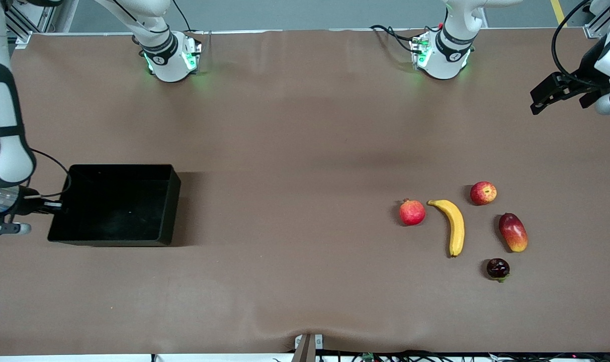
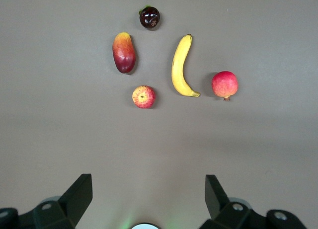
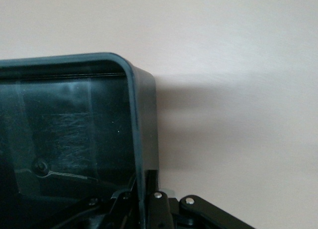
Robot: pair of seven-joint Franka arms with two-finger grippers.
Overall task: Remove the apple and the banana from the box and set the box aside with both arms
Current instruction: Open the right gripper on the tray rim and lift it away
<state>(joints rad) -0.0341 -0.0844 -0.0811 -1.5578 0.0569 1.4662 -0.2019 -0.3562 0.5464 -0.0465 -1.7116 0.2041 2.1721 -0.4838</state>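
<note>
Clamping box wall at right arm's table end, right gripper held fast; left gripper hung spread, waiting. Apple, banana lay out on table. Judged next: release box.

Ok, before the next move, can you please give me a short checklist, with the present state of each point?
1. Apple out of the box: ok, it lies on the table.
2. Banana out of the box: ok, beside the apple.
3. Box holds no fruit: ok.
4. Right gripper shut on the box wall: ok.
5. Left gripper on the box: not ok, it hangs open over the left arm's end of the table.
6. Box set aside: ok, toward the right arm's end.
</note>
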